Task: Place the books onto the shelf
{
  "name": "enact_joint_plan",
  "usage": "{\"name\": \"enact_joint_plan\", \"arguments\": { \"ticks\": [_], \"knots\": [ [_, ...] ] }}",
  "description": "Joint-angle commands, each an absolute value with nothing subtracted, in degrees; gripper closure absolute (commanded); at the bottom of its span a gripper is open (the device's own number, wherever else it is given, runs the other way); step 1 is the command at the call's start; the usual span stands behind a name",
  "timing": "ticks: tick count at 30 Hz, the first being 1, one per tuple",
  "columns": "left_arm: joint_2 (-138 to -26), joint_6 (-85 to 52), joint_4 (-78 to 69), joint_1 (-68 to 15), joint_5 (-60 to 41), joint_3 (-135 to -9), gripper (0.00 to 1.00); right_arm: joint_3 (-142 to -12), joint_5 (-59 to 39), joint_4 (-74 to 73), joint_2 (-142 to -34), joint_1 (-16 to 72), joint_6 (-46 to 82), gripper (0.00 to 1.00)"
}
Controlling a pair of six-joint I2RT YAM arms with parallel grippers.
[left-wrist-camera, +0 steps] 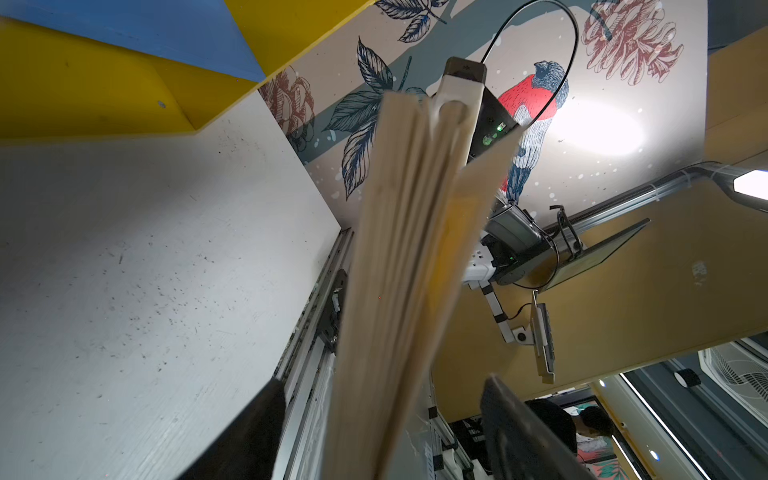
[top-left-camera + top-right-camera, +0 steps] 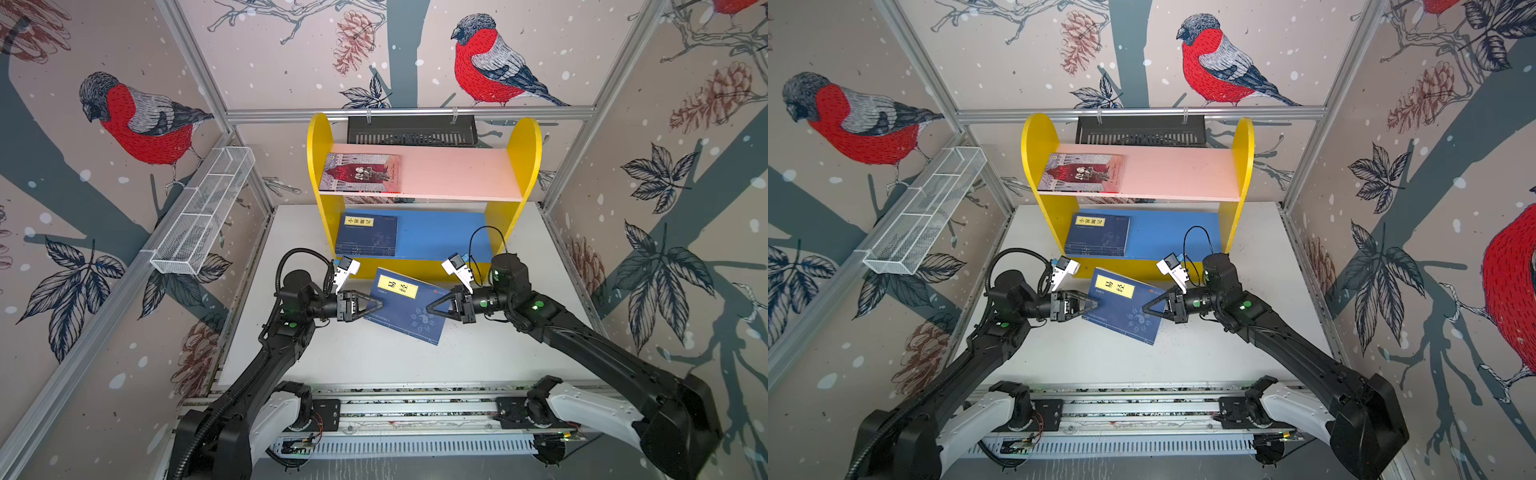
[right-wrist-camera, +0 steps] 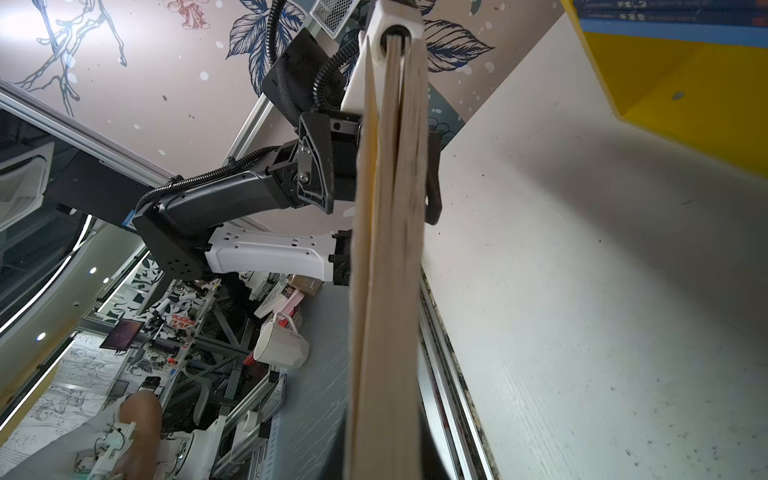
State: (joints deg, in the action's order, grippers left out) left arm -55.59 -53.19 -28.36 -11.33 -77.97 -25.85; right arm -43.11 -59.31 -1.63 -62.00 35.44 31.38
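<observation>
- Both top views: shelf [image 2: 320, 137] at the tabletop's [image 2: 374, 361] back edge. Grey-red book [image 2: 361, 172] lies flat at the left end of the pink board [image 2: 449, 170]. Navy stack [image 2: 368, 235] on the blue board [image 2: 440, 232], left end; count unclear.
- Navy book [image 2: 409, 307] tilted, just before the shelf. Right gripper [image 2: 430, 309] clamps its right edge.
- Left wrist: left gripper [image 1: 384, 380] wide, fingers [image 1: 257, 436] astride the page edge, gaps both sides.
- Right wrist: pages fan; fingers mostly hidden.

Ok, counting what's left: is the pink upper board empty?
No: one grey-and-red book lies flat at the left end of the pink board.
</observation>
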Motion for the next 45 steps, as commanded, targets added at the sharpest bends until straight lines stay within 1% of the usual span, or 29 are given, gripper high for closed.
{"name": "enact_joint_plan", "arguments": {
  "ticks": [1, 5, 6, 7, 8, 9, 11, 12, 14, 17, 23, 26, 28, 29, 30, 32, 33, 37, 38, 40, 41, 42, 43, 45],
  "knots": [
    [-55.76, -54.7, -32.26, -11.43, -78.52, -26.36, 0.43, -44.11, -59.36, -3.32, -63.03, 35.95, 30.9, 0.96],
    [-56.51, -55.59, -32.61, -11.45, -78.53, -27.4, 0.77, -44.97, -59.24, -3.21, -64.54, 35.9, 30.5, 0.96],
    [-56.72, -55.8, -32.69, -11.51, -78.56, -27.58, 0.85, -45.25, -58.79, -3.18, -65.04, 35.95, 30.5, 0.94],
    [-56.85, -55.82, -32.7, -11.47, -78.49, -27.72, 0.93, -45.49, -58.3, -3.1, -65.51, 35.9, 30.54, 0.86],
    [-56.98, -55.76, -32.7, -11.43, -78.45, -27.92, 1.0, -45.68, -57.11, -3.12, -65.86, 35.73, 30.78, 0.69],
    [-57.2, -55.86, -32.56, -11.3, -78.21, -28.21, 1.0, -45.68, -55.82, -3.48, -66.14, 35.47, 31.37, 0.59],
    [-57.39, -55.7, -32.42, -10.46, -77.87, -28.79, 1.0, -44.57, -53.52, -5.75, -65.87, 34.71, 33.59, 0.47],
    [-57.55, -55.64, -32.38, -9.68, -77.52, -29.21, 1.0, -43.27, -52.34, -8.57, -65.45, 34.17, 35.94, 0.43],
    [-58.03, -55.72, -32.25, -7.73, -76.74, -29.82, 1.0, -40.08, -50.48, -14.55, -64.51, 32.73, 40.8, 0.38],
    [-59.26, -56.1, -32.65, -5.41, -76.72, -31.2, 1.0, -34.77, -50.89, -29.2, -64.31, 31.72, 49.75, 0.36],
    [-60.09, -59.06, -36.02, -5.01, -74.94, -31.84, 1.0, -31.72, -49.64, -44.68, -68.32, 33.49, 58.82, 0.37],
    [-60.58, -61.64, -38.83, -5.01, -74.16, -31.02, 1.0, -33.06, -48.33, -45.72, -70.9, 35.34, 59.15, 0.39],
    [-60.49, -65.13, -42.86, -4.93, -73.15, -29.8, 1.0, -33.46, -47.57, -47.31, -72.2, 36.42, 59.75, 0.43],
    [-60.11, -66.69, -44.56, -4.92, -72.24, -29.02, 1.0, -33.62, -47.31, -48.54, -73.42, 36.92, 60.29, 0.47],
    [-59.84, -67.48, -46.1, -4.88, -71.57, -28.41, 1.0, -33.79, -47.1, -49.22, -74.0, 37.26, 60.63, 0.52],
    [-59.24, -68.02, -47.72, -4.83, -70.7, -27.6, 1.0, -34.3, -46.39, -50.19, -75.14, 37.92, 61.07, 0.71],
    [-59.15, -68.07, -47.58, -4.83, -70.59, -27.56, 1.0, -34.52, -46.25, -50.44, -75.48, 38.13, 61.17, 0.76],
    [-59.07, -67.76, -46.4, -4.41, -70.41, -27.54, 1.0, -34.89, -45.27, -51.22, -76.38, 38.54, 61.44, 0.94],
    [-58.89, -66.88, -45.39, -4.19, -70.16, -27.51, 0.92, -34.89, -45.26, -51.24, -76.39, 38.5, 61.44, 0.97],
    [-58.56, -62.12, -39.75, -3.64, -69.49, -28.17, 0.53, -35.23, -45.44, -50.49, -76.3, 37.81, 61.03, 0.98],
    [-58.13, -57.75, -33.24, -2.97, -68.7, -29.21, 0.38, -35.56, -45.66, -49.79, -76.07, 37.24, 60.68, 0.99],
    [-57.53, -53.23, -27.1, -1.94, -67.6, -30.24, 0.31, -35.95, -45.86, -48.82, -75.93, 36.6, 60.1, 0.99],
    [-56.72, -49.1, -21.41, -0.42, -65.71, -31.1, 0.27, -36.41, -46.1, -47.29, -75.76, 35.8, 59.35, 0.99],
    [-55.03, -45.27, -16.67, 2.62, -63.55, -31.59, 0.21, -37.42, -46.46, -44.77, -75.5, 34.08, 58.04, 0.99]
  ]
}}
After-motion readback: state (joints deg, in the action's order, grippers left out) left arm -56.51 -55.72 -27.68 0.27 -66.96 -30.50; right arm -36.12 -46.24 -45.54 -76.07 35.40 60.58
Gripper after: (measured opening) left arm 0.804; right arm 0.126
